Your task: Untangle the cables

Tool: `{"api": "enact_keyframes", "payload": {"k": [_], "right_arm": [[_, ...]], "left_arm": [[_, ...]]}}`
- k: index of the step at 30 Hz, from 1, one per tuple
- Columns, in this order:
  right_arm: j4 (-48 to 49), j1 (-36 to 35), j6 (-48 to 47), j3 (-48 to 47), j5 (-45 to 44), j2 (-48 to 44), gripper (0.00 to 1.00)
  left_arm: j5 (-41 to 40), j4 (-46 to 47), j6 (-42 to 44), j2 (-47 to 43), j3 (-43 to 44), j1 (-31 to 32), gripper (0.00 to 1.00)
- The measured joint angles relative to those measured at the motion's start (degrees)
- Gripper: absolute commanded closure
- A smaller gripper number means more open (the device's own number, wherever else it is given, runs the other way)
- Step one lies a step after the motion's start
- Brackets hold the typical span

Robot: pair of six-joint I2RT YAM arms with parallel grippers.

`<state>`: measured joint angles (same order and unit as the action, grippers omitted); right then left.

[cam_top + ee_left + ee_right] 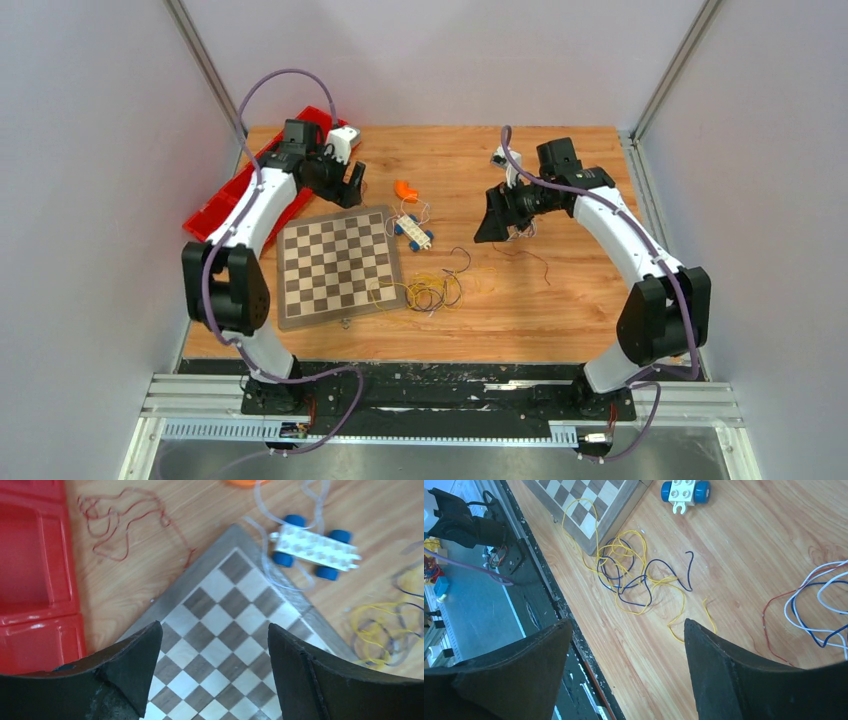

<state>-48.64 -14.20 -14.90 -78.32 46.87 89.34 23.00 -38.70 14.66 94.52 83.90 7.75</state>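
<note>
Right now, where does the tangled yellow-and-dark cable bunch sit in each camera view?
Top external: the yellow tangle lies beside the near right corner of the chessboard.
Left wrist: yellow tangle at the right edge, blurred.
Right wrist: yellow tangle at upper centre.
Shared landmark: the blue-wheeled toy car.

A robotics lab test cell, by its fittings: a light wooden tabletop (560, 300) boxed in by plain pale grey panel walls (90, 150) on metal corner struts (204, 60), with a white-and-black left robot arm (255, 205) and its right twin (620, 225) bolted to a slotted aluminium rail (440, 408). A small blue part (441, 586), possibly a connector, lies on a grey bench (479, 615).
</note>
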Motion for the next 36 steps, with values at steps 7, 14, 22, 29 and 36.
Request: {"api": "enact_keyframes", "payload": {"k": [7, 14, 22, 29, 36], "right_arm": [[0.0, -0.2, 0.0, 0.1, -1.1, 1.0, 0.19], [0.0, -0.2, 0.0, 0.7, -1.7, 1.9, 0.21], [0.0, -0.2, 0.0, 0.6, -2.5, 4.2, 0.21], [-0.1, -0.2, 0.0, 0.0, -3.0, 5.6, 0.21], [-0.2, -0.2, 0.0, 0.0, -3.0, 5.6, 0.21]], "left_arm": [[-11.0, 2.6, -5.4, 15.8, 8.0, -0.4, 0.18], [-17.1, 5.9, -9.7, 26.5, 16.9, -0.7, 0.13], [-17.0, 3.1, -11.9, 39.7, 32.5, -1.0, 0.14], [-14.1, -3.0, -15.0, 44.5, 39.3, -1.9, 0.18], [-12.6, -6.4, -17.7, 44.8, 37.9, -3.0, 0.59]]}}
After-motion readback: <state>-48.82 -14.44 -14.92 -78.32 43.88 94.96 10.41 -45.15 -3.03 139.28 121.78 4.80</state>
